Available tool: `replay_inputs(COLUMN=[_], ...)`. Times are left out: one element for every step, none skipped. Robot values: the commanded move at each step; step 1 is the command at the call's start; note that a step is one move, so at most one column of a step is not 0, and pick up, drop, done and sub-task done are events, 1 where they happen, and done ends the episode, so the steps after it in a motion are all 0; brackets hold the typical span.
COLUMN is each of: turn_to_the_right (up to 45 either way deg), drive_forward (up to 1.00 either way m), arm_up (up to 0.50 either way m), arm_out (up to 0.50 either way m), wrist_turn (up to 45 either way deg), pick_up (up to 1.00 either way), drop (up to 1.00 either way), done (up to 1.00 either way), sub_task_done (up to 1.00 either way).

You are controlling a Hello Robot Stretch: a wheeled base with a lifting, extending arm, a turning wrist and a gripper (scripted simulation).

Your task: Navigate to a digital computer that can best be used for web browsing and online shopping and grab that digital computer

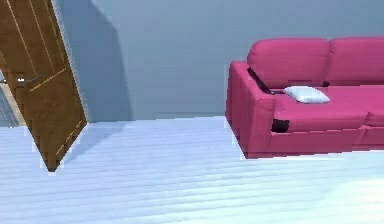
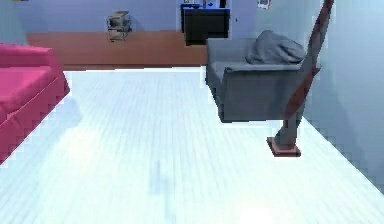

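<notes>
A pale grey-white flat thing (image 1: 306, 95) lies on the seat of a pink sofa (image 1: 300, 120) at the forward view's right, close to the sofa's near armrest. A thin dark strip (image 1: 262, 80) runs along the top of that armrest. I cannot tell from its shape whether the pale thing is a cushion or a computer. The same pink sofa (image 2: 25, 85) reaches in at the arm side view's left edge.
A brown wooden door (image 1: 38, 80) stands ajar at the forward view's left. In the arm side view, a grey armchair (image 2: 250, 75) with a grey cushion stands beside a reddish floor lamp (image 2: 284, 147). Pale floor lies between. A dark cabinet (image 2: 205, 22) and a small frame-like thing (image 2: 119, 25) stand far back.
</notes>
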Motion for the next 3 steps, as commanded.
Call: replay_inputs(turn_to_the_right=[-3.0,0.0,-45.0], drive_forward=[0.00,0.40,0.00], arm_up=[0.00,0.00,0.00], arm_out=[0.00,0.00,0.00], wrist_turn=[0.0,0.0,0.0], pick_up=[0.00,0.00,0.00], drop=[0.00,0.00,0.00], done=[0.00,0.00,0.00], sub_task_done=[0.00,0.00,0.00])
